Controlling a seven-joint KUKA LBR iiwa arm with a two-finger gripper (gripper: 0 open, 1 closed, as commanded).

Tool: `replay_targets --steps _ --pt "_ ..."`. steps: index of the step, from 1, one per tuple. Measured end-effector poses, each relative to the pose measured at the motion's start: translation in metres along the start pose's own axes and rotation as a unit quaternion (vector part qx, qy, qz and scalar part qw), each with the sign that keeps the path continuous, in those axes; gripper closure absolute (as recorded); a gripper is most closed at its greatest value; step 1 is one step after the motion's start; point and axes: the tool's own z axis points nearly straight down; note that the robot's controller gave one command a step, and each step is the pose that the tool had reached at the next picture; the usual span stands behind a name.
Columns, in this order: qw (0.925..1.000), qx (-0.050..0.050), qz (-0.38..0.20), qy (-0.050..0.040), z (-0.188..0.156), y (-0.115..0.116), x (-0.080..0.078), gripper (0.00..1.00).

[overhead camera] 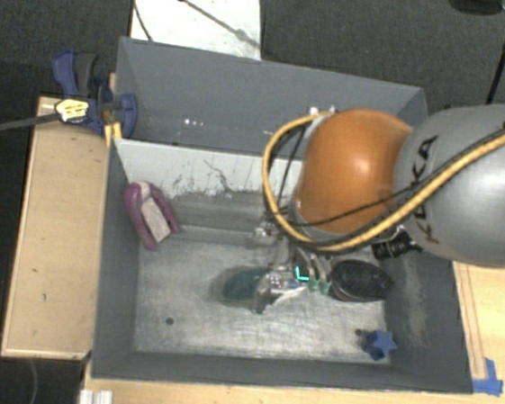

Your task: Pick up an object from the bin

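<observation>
Orange-capped arm (pixel 355 177) bent down, hand (pixel 271 291) low beside dark green lump (pixel 241 286)

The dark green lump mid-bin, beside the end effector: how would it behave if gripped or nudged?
The dark green lump looks rounded and smooth, so it may slip or roll on the bin floor. It looks small, so it is probably light. The end effector sits at its right side, so a nudge would likely send it leftward.

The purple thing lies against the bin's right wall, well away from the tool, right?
Not quite. The camera view shows the purple thing against the bin's left wall, not the right. It is indeed well away from the tool, which is beside a dark teal thing mid-bin.
</observation>
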Motion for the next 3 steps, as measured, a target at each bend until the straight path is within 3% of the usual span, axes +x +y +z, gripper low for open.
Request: replay_targets --steps 1,2,3 --pt "0.9749 0.0 -0.222 -0.0046 0.121 -0.016 -0.055 0.0" --pt "0.9757 0.0 -0.219 -0.009 0.119 -0.015 -0.057 1.0" --pt "0.9357 0.003 -0.353 -0.0075 -0.065 -0.067 -0.067 1.0"
